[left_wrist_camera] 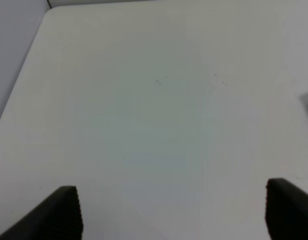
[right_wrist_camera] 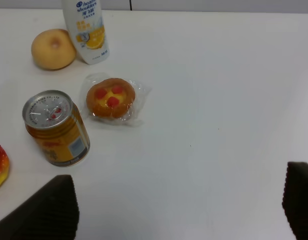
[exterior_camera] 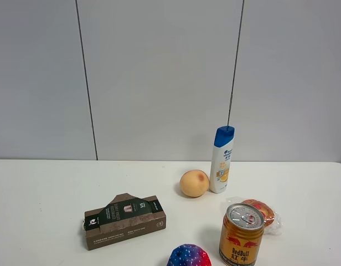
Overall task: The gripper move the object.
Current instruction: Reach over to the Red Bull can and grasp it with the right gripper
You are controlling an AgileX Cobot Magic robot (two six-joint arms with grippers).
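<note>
White matte table (exterior_camera: 37, 194) under a grey panelled wall (exterior_camera: 159, 77). Left gripper (left_wrist_camera: 174, 212) spread wide over bare tabletop, nothing between the fingers. Right gripper (right_wrist_camera: 171, 207) likewise released and empty. Upright beyond the right fingertips, nearer one finger and touching neither: gold can (right_wrist_camera: 56, 127), "RedBull" legible only from the high camera. Farther out, wrapped pastry (right_wrist_camera: 112, 98), then "head & shoulders" shampoo bottle (right_wrist_camera: 89, 30) beside round fruit (right_wrist_camera: 53, 48). Shown whole only from above: brown carton (exterior_camera: 125, 220); speckled ball (exterior_camera: 189, 256) cut off by the frame's edge.
</note>
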